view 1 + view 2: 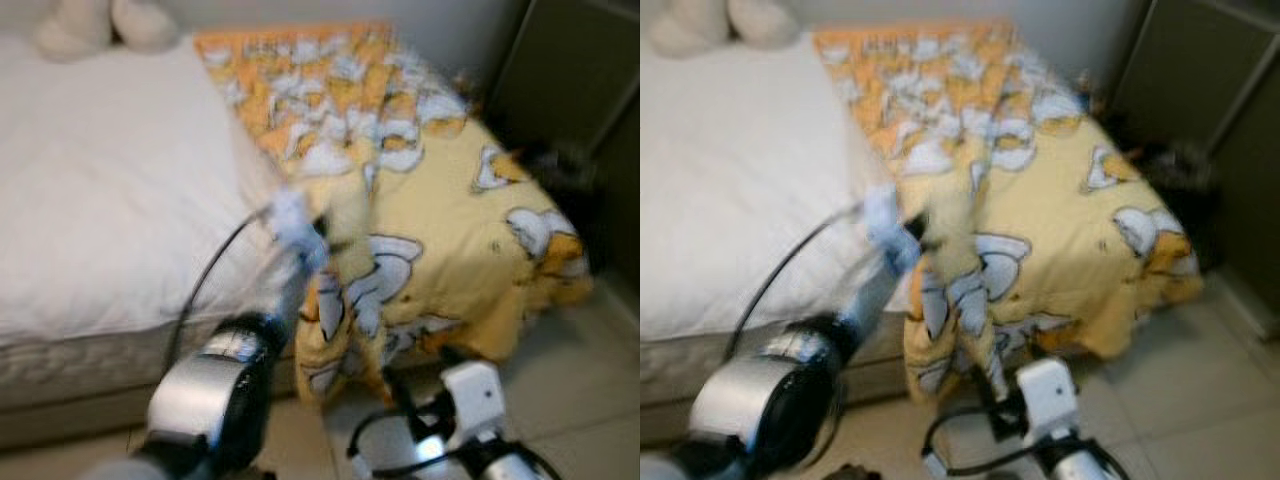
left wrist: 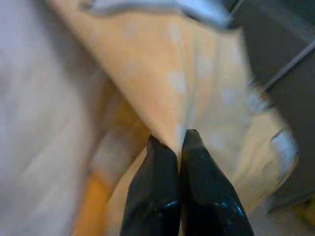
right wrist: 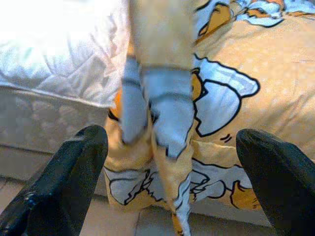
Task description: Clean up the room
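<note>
Blanket [image 1: 440,210] lies lengthwise along bed [image 1: 100,200]; left gripper [image 2: 179,142] pinches lifted corner; right gripper [image 3: 172,172] spread wide.

My black left gripper [image 2: 179,142] pinches a yellow blanket [image 1: 450,220] with white-and-orange cartoon eggs; the mattress [image 1: 110,200] is plain white.

You're looking down at a low bed with a white quilted mattress cover [image 1: 100,200] that fills the frame from 9 to 12 o'clock; its padded side panel [image 3: 34,123] drops to the floor. At 12 o'clock a pale grey wall [image 1: 440,30] runs behind the bed. At 2 o'clock stands a dark grey cabinet with a lighter vertical edge strip [image 1: 570,80], deep in shade. From 4 to 6 o'clock you have light beige floor tiles [image 1: 590,390] with faint grout lines. Light is soft and even, and the head views are blurred.
</note>
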Tool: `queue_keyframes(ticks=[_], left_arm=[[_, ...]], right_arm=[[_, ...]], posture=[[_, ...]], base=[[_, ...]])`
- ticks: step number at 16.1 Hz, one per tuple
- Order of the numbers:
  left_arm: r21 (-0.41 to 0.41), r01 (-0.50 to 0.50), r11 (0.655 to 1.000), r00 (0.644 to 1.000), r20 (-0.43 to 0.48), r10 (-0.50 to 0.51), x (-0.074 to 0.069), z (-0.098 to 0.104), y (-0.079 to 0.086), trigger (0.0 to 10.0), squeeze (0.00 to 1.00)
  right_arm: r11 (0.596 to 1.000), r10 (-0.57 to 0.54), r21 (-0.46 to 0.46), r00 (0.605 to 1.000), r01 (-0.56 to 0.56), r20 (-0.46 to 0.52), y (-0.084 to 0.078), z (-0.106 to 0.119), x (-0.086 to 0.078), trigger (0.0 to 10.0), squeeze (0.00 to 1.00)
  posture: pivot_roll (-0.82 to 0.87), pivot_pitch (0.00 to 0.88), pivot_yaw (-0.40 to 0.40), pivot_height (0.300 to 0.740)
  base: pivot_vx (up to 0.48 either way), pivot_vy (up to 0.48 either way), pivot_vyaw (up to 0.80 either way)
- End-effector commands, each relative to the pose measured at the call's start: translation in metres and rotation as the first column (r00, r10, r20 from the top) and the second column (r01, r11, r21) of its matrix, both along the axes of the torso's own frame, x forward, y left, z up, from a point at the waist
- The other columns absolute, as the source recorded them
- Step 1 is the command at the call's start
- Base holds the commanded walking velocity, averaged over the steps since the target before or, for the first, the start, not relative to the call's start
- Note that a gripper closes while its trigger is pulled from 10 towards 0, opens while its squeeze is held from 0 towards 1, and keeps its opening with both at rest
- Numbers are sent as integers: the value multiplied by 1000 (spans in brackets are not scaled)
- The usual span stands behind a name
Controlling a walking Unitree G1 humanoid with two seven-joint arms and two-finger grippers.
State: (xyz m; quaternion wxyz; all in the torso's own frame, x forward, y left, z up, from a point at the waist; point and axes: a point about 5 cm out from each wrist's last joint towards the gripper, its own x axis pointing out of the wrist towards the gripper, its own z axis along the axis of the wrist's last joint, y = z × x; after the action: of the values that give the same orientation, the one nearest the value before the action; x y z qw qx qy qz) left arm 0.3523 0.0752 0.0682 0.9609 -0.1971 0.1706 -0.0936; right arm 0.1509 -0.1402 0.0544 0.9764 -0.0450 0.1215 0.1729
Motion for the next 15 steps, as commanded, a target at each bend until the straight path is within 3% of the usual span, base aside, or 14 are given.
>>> queue_keyframes(ticks=[1,15], left_arm=[[-165,264,950,961,134,-244,-11,58,-121,0,0],[-165,264,950,961,134,-244,-11,58,-121,0,0]], right_arm=[[1000,-10,-22,1000,10,0,-6,0,1,10000,4],[1000,-10,-22,1000,10,0,-6,0,1,10000,4]], posture=[[-365,339,75,731],[-365,339,75,731]], base=[[0,0,0],[0,0,0]])
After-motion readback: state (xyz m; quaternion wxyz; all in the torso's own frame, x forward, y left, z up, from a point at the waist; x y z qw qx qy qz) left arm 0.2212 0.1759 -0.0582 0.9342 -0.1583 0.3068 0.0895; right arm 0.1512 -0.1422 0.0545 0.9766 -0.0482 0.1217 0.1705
